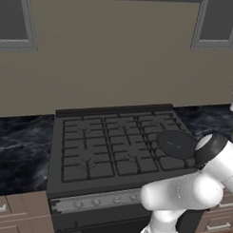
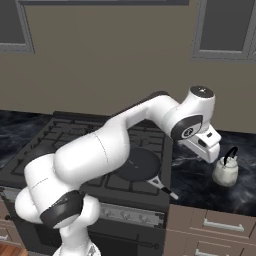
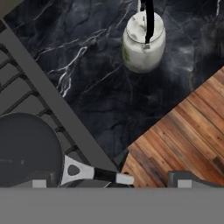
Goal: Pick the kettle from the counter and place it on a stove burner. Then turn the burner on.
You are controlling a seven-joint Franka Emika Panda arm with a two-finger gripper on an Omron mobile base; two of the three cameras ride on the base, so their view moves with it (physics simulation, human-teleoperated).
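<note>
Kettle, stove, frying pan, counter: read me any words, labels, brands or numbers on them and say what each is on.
No readable text in any view.
Kettle: faint greenish marks, a pattern rather than letters.
Stove knob strip: no legible markings, too small to tell.
Frying pan and counter: nothing written.

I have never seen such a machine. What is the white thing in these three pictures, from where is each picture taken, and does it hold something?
The white thing is a robot arm in a simulated kitchen. Two pictures come from cameras behind the arm, one to its left and one to its right. The third comes from a camera on its hand, looking down. Its tool is open and holds nothing. It hangs above the black counter, near the small white kettle. On the stove lies a dark frying pan, on a front burner nearest the kettle.
</note>
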